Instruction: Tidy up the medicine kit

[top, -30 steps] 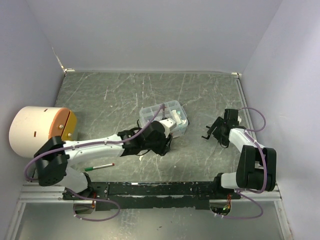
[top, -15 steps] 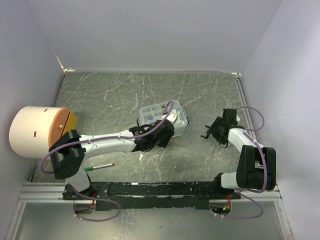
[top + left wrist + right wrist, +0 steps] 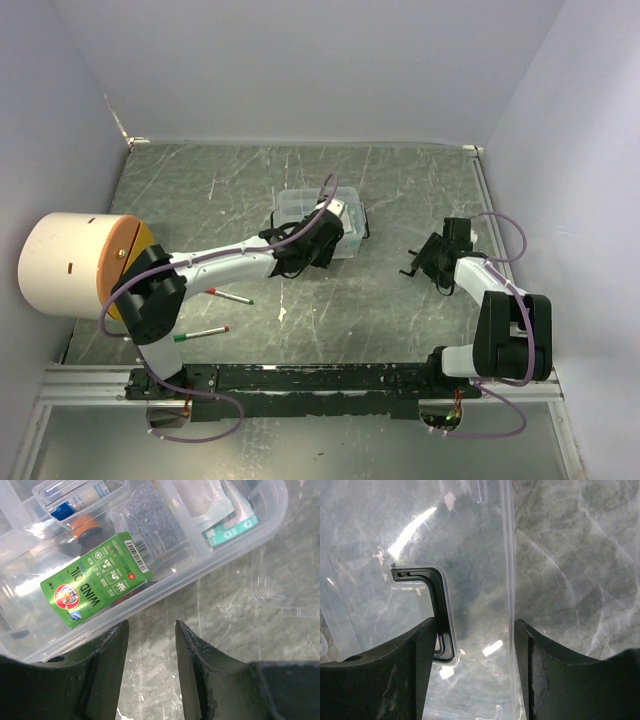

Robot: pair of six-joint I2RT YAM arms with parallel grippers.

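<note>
The clear plastic kit box (image 3: pixel 300 205) sits mid-table. In the left wrist view the box (image 3: pixel 272 510) holds a green Wind Oil carton (image 3: pixel 95 587), an orange-capped bottle (image 3: pixel 82 525) and several sachets. My left gripper (image 3: pixel 340 225) is open and empty, its tips (image 3: pixel 150 625) over bare table just outside the box's near wall. My right gripper (image 3: pixel 420 262) is open, its jaws either side of a strip of the clear lid (image 3: pixel 475 555) lying flat on the table. The lid's black latch (image 3: pixel 437 595) lies by the left finger.
A red-tipped pen (image 3: pixel 230 296) and a green-and-red pen (image 3: pixel 200 334) lie near the table's front left. A big white cylinder with an orange face (image 3: pixel 75 262) stands at the left edge. White walls close in the table at the back and sides.
My left arm has swung toward the back, and the kit box has shifted back and left with it. The red-tipped pen is now uncovered. The right gripper has barely moved.
</note>
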